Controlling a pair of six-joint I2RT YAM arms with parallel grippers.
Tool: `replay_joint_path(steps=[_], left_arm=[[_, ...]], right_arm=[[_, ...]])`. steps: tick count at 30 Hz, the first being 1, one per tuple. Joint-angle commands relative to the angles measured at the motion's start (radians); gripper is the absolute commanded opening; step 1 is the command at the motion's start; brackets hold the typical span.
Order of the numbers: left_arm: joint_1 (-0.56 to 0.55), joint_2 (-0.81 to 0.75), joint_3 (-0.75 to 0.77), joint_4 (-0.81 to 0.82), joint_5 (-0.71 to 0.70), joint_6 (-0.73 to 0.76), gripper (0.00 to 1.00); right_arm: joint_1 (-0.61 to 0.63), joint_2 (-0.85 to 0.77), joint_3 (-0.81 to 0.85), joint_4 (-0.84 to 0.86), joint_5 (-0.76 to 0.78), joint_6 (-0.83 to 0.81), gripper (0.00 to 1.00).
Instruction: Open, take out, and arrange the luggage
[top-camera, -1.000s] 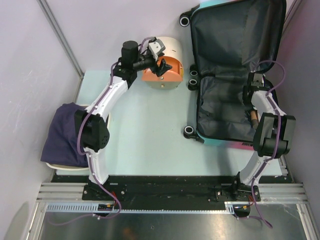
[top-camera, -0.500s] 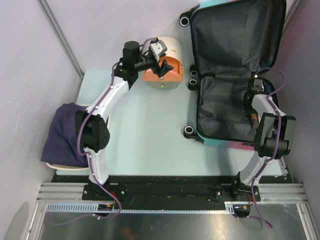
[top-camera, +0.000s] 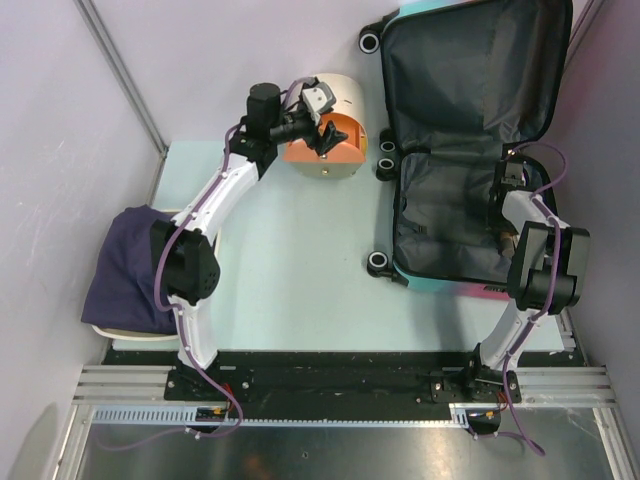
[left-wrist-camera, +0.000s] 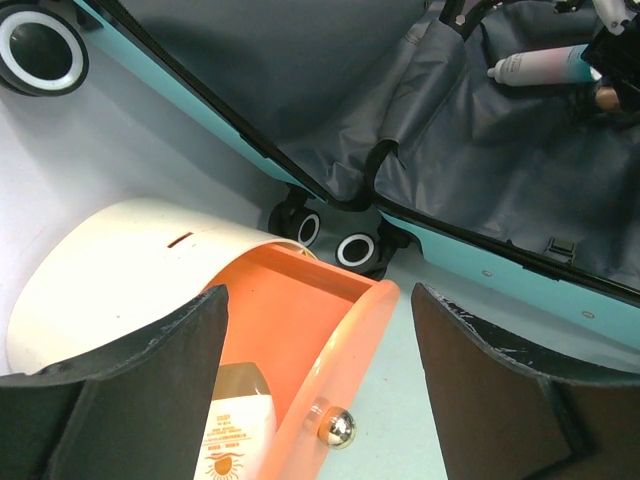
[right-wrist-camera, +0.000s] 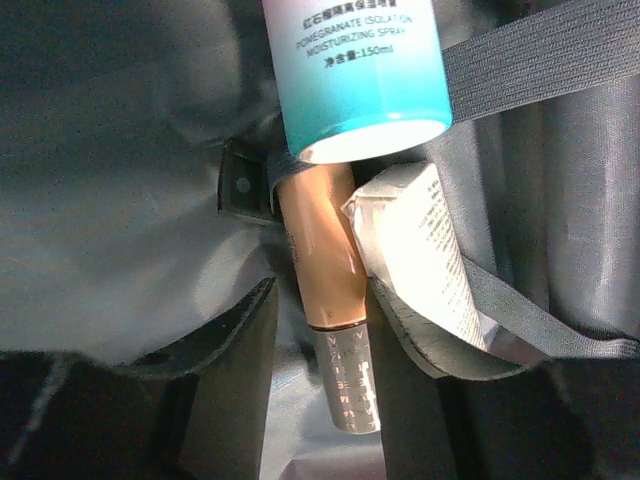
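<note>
The luggage (top-camera: 450, 70) lies open at the right, its dark grey lining (right-wrist-camera: 120, 150) showing. My right gripper (top-camera: 503, 200) reaches down into the lower half. In the right wrist view its jaws straddle a copper tube with a silver cap (right-wrist-camera: 322, 260): the right finger touches it, the left stands a little apart. My right gripper (right-wrist-camera: 325, 340) is still open. A teal-and-white spray can (right-wrist-camera: 355, 70) and a white box (right-wrist-camera: 420, 260) lie against the tube on top of the straps. My left gripper (left-wrist-camera: 320, 400) hangs open over the orange drawer (left-wrist-camera: 300, 330).
The cream cylindrical box (top-camera: 340, 100) stands left of the luggage wheels (top-camera: 386, 160), its drawer pulled out with a sunscreen bottle (left-wrist-camera: 235, 440) inside and a chrome knob (left-wrist-camera: 338, 428) in front. A dark blue cloth (top-camera: 125, 265) lies on a tray at the far left.
My right gripper has shifted a little farther into the luggage and its jaws have narrowed around the copper tube. The left arm has barely moved.
</note>
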Motion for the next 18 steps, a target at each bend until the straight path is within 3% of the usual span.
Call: replay_joint_path(steps=[1,8,18], left_arm=[[-0.007,-0.066,-0.017,0.015,0.015,0.019,0.79],[-0.007,-0.066,-0.026,0.016,0.016,0.026,0.79],[-0.007,-0.083,-0.057,0.015,0.013,0.024,0.79]], right_arm=[[-0.015,0.019,-0.037,-0.01,0.014,0.02,0.45],[-0.029,0.054,-0.049,0.021,0.037,0.017,0.54],[-0.026,0.073,-0.049,-0.056,-0.009,0.103,0.57]])
